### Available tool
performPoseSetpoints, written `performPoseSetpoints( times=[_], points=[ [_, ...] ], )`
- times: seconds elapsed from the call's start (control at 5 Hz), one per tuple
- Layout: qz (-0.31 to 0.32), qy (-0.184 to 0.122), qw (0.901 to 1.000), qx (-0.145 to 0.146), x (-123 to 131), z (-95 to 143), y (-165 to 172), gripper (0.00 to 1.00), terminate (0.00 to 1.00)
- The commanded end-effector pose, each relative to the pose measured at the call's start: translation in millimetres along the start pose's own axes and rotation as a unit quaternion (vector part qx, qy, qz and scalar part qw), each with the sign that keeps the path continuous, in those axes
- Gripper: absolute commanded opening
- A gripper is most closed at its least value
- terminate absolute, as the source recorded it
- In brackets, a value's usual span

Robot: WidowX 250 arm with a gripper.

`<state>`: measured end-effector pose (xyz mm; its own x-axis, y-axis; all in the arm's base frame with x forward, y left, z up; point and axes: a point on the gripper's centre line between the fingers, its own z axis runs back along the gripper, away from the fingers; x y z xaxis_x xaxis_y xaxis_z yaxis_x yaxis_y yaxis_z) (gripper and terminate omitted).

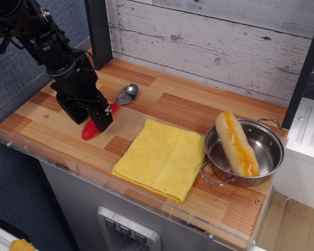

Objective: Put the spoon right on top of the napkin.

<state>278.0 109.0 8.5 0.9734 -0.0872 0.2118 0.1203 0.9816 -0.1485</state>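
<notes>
The spoon (126, 94) lies on the wooden counter at the left, its shiny bowl toward the back and its ribbed red handle (89, 130) toward the front. My black gripper (88, 118) is down over the middle of the handle, with one finger on each side of it, jaws open around it. The middle of the handle is hidden by the right finger (101, 116). The yellow napkin (162, 158) lies flat to the right of the spoon, near the front edge, with nothing on it.
A steel pot (265, 144) holding a bread roll (236, 143) stands at the right, beside the napkin. A dark post (98, 32) rises at the back left. A clear plastic lip (94, 178) runs along the counter's front edge.
</notes>
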Motion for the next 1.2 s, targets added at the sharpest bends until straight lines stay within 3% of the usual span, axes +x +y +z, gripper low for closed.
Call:
performPoseSetpoints(
  times=[0.0,0.6,0.8,1.0],
  points=[
    [0.001,0.012,0.9998,0.019,-8,-2,-2,0.0,0.0],
    [0.019,-0.012,0.9993,0.03,-11,11,2,0.0,0.0],
    [0.061,-0.062,0.9952,0.046,-7,47,13,0.0,0.0],
    [0.077,-0.137,0.986,0.057,8,96,17,0.0,0.0]
  ],
)
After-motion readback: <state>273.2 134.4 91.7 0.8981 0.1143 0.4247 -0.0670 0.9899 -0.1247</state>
